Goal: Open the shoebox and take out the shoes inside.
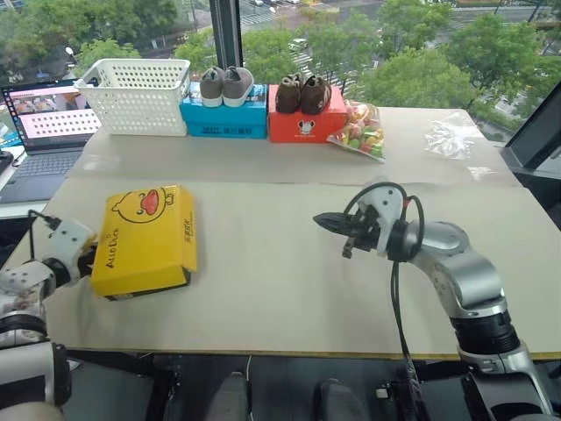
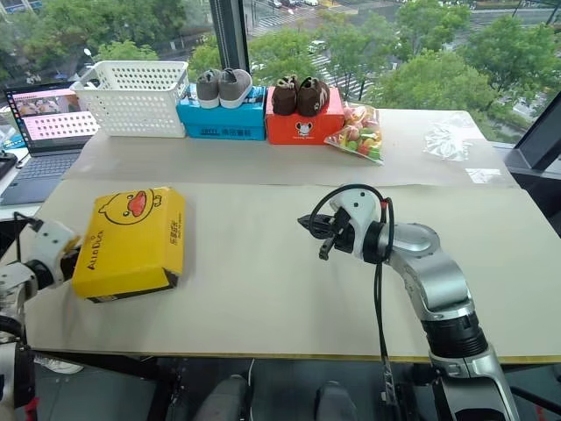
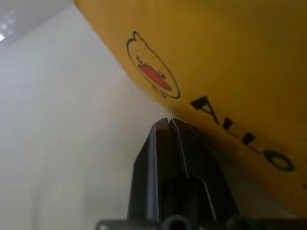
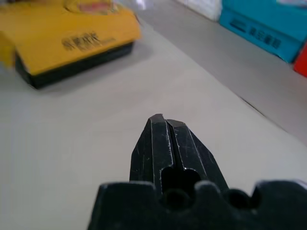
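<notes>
A: From the head, where is the shoebox (image 1: 145,239)?
B: Lid on, flat on the worktop (image 1: 289,289), near its left front edge. The left hand (image 1: 86,255) sits against its left side; the right hand (image 1: 326,220) hangs well apart, mid-worktop.

A: Left wrist?
B: Fingers (image 3: 163,158) pressed together, empty, tips at the yellow lid's edge.

A: Right wrist?
B: Fingers (image 4: 165,148) closed on nothing, pointing toward the shoebox.

A pale beige tabletop (image 1: 289,263) stands before a large window (image 1: 394,44) with a dark upright frame (image 1: 224,35). Daylight comes in; outside are green treetops (image 1: 421,70) and a street. An open laptop (image 1: 44,123) sits at the left.
</notes>
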Robot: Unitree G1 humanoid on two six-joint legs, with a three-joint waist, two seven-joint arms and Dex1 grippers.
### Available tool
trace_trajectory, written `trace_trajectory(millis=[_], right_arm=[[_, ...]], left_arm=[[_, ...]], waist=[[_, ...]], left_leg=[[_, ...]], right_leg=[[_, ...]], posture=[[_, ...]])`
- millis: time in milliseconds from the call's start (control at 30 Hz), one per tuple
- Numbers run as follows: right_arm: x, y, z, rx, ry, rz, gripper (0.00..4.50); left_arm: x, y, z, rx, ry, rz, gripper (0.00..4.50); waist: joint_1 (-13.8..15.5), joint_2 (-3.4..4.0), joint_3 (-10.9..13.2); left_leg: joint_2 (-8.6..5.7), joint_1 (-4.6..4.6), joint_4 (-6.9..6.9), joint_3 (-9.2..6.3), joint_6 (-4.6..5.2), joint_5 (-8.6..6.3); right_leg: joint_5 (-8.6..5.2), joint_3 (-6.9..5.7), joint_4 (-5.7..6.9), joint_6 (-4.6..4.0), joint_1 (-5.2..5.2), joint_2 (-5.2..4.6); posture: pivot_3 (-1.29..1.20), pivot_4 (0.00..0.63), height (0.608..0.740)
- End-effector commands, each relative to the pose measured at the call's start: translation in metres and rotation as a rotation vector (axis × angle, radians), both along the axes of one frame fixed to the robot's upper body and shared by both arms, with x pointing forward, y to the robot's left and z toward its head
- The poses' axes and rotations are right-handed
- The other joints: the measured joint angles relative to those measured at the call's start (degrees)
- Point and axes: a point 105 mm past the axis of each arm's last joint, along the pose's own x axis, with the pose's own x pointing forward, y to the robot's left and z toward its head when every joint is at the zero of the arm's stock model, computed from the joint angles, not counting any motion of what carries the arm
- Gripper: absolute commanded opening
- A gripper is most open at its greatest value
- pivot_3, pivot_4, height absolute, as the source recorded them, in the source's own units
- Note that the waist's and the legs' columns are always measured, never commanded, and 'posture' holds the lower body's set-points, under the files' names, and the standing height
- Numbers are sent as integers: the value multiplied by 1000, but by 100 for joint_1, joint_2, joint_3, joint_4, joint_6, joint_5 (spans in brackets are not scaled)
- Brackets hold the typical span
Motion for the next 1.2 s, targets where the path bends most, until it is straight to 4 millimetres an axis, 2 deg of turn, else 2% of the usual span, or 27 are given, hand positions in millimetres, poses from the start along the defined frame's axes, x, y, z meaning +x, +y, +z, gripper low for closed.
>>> trace_trajectory(millis=[33,167,367,600,700,800,900,1000,1100,1200], right_arm=[[-19,3,25,67,-58,94,0],[-22,3,29,90,-49,136,0],[-22,3,32,100,-37,156,0],[-25,-1,32,97,-28,139,0],[-26,-4,32,90,-18,126,0],[-27,-17,29,44,-9,93,0],[-23,-39,29,0,8,32,0],[-20,-52,25,-45,24,-8,0],[-18,-57,23,-72,34,-21,0],[-17,-62,21,-89,39,-30,0]], left_arm=[[12,-28,5,16,-17,-131,45],[21,-46,10,12,-30,-191,45],[41,-93,21,-8,-69,-339,45],[41,-142,15,-35,-87,-525,45],[40,-148,14,-42,-90,-548,45],[40,-140,19,-35,-104,-521,45],[44,-120,43,-72,-166,-434,45],[45,-123,65,-172,-215,-430,45],[32,-141,68,-186,-187,-526,708],[15,-144,74,-166,-162,-564,1841]], waist=[[20,-1,0],[46,-1,0],[63,-2,0],[17,-4,1],[-11,-4,1],[-40,-4,1],[-50,-5,2],[-63,-5,2],[-58,-5,2],[-79,-5,2]], left_leg=[[0,1,1,0,0,0],[0,3,9,-1,0,0],[-1,1,13,-1,0,0],[-1,0,14,-1,0,0],[-1,0,16,-2,0,0],[-1,0,16,-2,1,0],[-1,0,16,-2,1,0],[0,1,17,-4,1,0],[0,3,19,-4,1,0],[0,1,19,-2,1,-1]], right_leg=[[1,0,-4,1,5,0],[4,-2,-9,7,15,0],[5,-2,-9,7,15,0],[6,-2,-9,7,15,0],[6,-2,-9,6,14,1],[6,-1,-9,7,15,0],[5,-1,-9,7,15,0],[5,-1,-8,7,14,1],[5,-1,-11,7,21,0],[12,4,-14,-3,21,0]], posture=[[0,150,740],[0,150,740],[0,150,740],[0,150,740],[0,150,740],[0,150,740],[0,150,740],[0,150,740],[0,150,740],[0,150,740]])
